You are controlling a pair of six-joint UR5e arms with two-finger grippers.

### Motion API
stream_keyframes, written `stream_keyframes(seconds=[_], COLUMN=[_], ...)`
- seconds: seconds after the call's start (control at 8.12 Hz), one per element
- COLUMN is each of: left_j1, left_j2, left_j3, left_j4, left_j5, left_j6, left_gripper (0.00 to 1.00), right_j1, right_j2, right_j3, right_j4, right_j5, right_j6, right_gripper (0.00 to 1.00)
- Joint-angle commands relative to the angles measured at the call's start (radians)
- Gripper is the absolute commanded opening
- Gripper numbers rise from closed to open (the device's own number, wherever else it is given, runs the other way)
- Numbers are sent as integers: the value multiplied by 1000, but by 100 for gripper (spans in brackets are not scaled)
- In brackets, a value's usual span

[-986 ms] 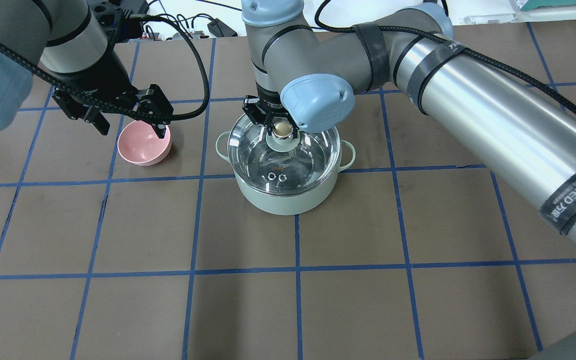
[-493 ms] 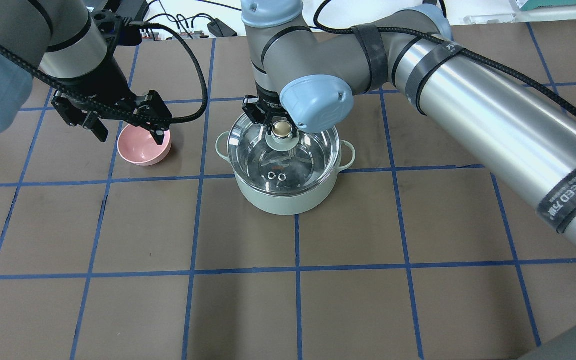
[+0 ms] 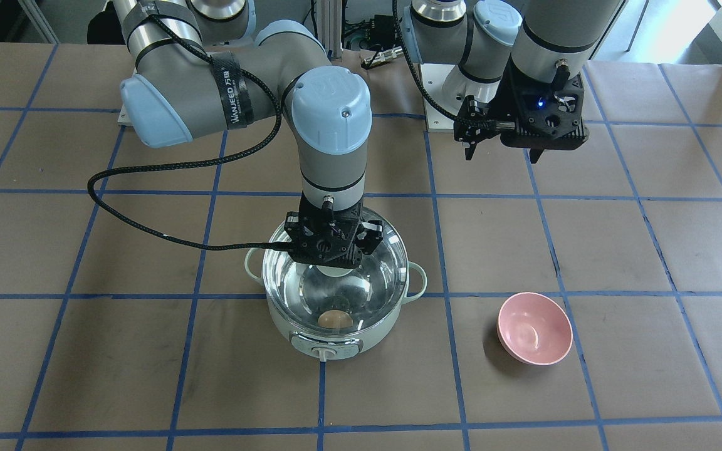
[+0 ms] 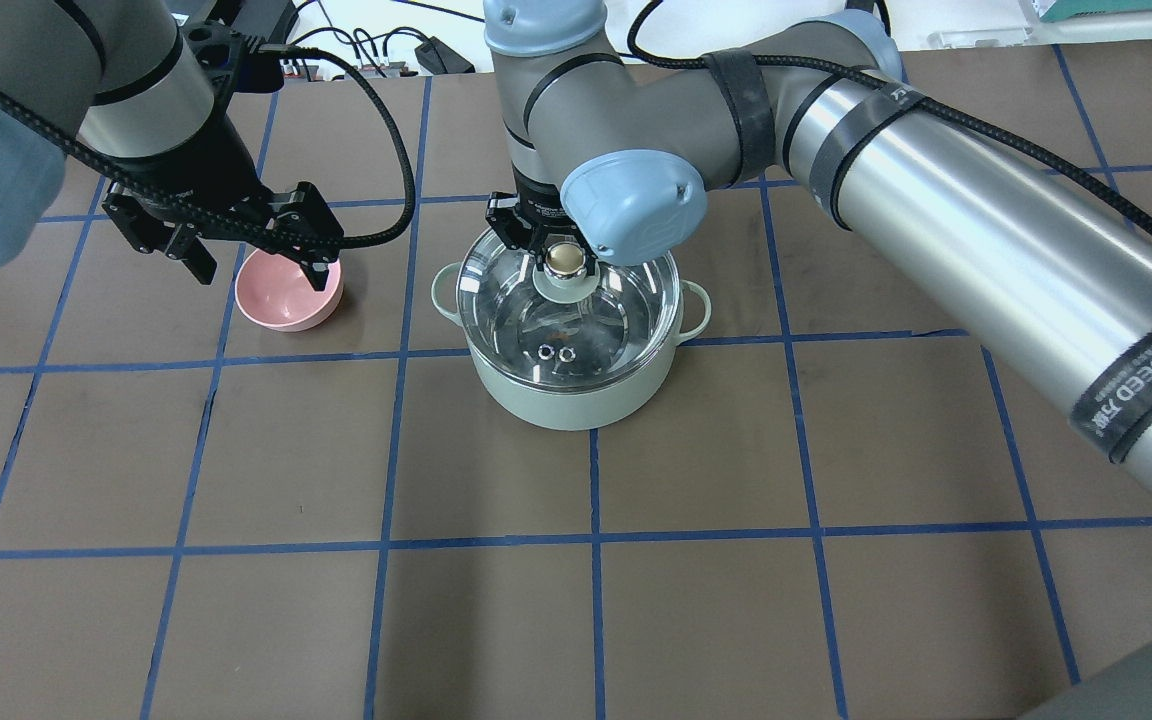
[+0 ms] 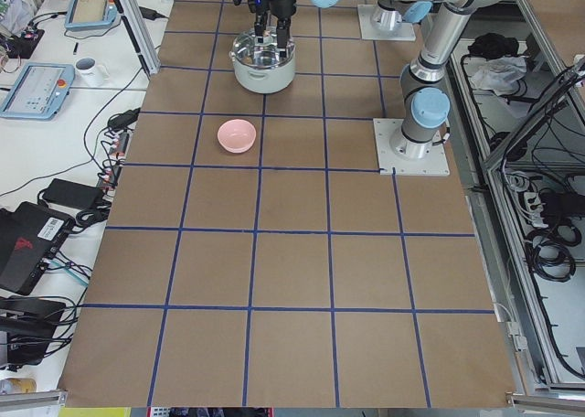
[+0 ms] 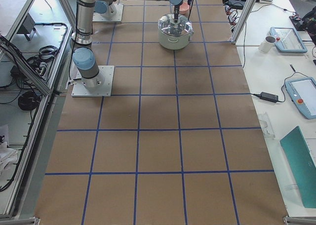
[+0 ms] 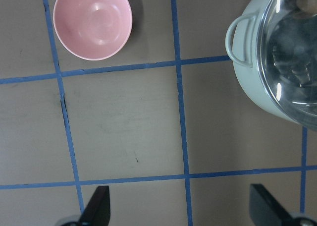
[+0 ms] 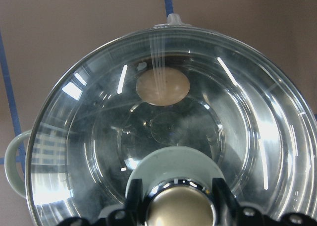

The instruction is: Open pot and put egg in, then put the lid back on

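Right claw [image 8: 179, 202] reaching straight down, clamped on the round beige knob [image 4: 565, 258] of the lid [image 8: 237, 117], jaws pressed against either side of it.

Lid seated level on the pot [image 4: 566, 402], with its glass dome covering the whole rim. Two small vent holes [image 4: 553, 352] in the dome on the pot's robot-facing side.

Egg [image 8: 162, 86] inside the pot, seen through the glass. Lying on the shiny steel floor, toward the side that carries the dial [image 3: 323, 352].

Pot upright on the brown counter [image 4: 736, 450], standing over a crossing of blue tape lines [image 4: 786, 340]. Dial side turned away from the robot.

Left claw [image 7: 182, 211] well off to the pot's left, raised above the counter, jaws spread wide apart.

Pink bowl [image 7: 92, 22] upright on the counter, also to the pot's left and apart from it, below the left claw's level.
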Motion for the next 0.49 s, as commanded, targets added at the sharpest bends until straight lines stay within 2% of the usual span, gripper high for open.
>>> stream_keyframes(seconds=[0.0, 0.37], left_j1=[0, -1], left_j2=[-1, -2], left_j3=[-1, -1], left_j4=[0, 2], left_j5=[-7, -9], left_j6=[1, -13], left_gripper=[100, 100], right_j1=[0, 0], right_j2=[3, 5], right_j3=[-1, 2], right_j4=[-8, -24], right_j5=[0, 0], right_j6=[-2, -8], right_gripper=[41, 42])
